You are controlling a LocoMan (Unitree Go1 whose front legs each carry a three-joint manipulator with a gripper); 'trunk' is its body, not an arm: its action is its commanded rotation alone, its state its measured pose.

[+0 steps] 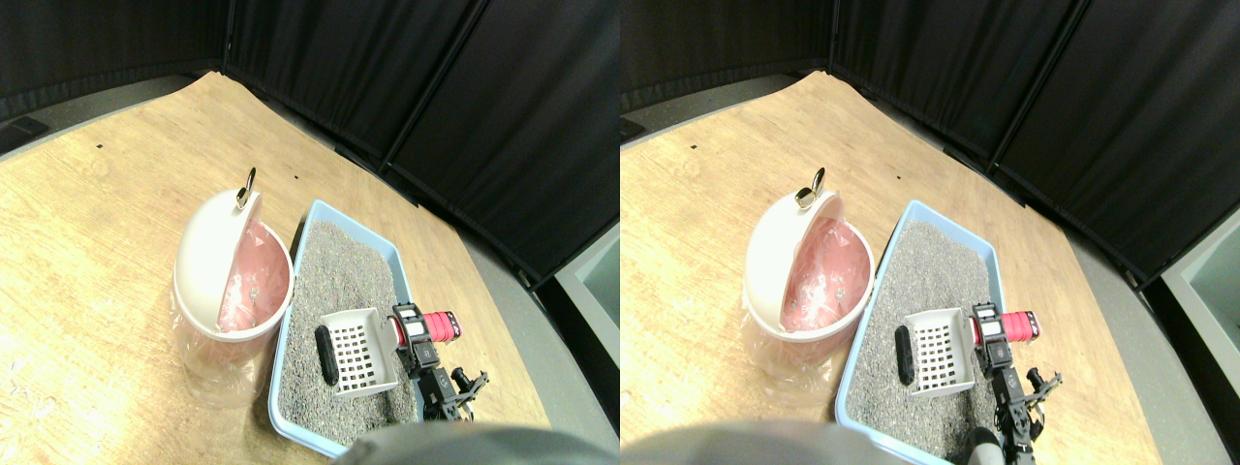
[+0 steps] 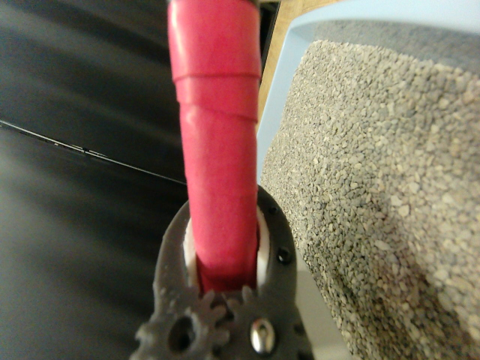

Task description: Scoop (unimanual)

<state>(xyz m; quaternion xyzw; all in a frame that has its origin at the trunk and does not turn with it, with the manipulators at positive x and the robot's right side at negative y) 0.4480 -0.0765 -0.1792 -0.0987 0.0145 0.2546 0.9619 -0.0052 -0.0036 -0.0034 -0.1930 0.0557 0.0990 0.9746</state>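
The stereo pair view looks forward and down from above the near edge of the wooden floor board [image 1: 97, 252], taking in the whole light-blue litter tray [image 1: 392, 254], the white bin [image 1: 208, 257] beside it and the black curtain walls [image 1: 465, 87] beyond. The wrist view sits very close behind the right gripper [image 2: 225, 251], turned on its side, looking along the red wrapped handle [image 2: 217, 135]. Both views share the handle, the grey litter [image 2: 375, 187] and the tray's rim.

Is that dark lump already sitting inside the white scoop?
No, the dark lump lies on the grey litter just outside the white scoop, against its open front edge.
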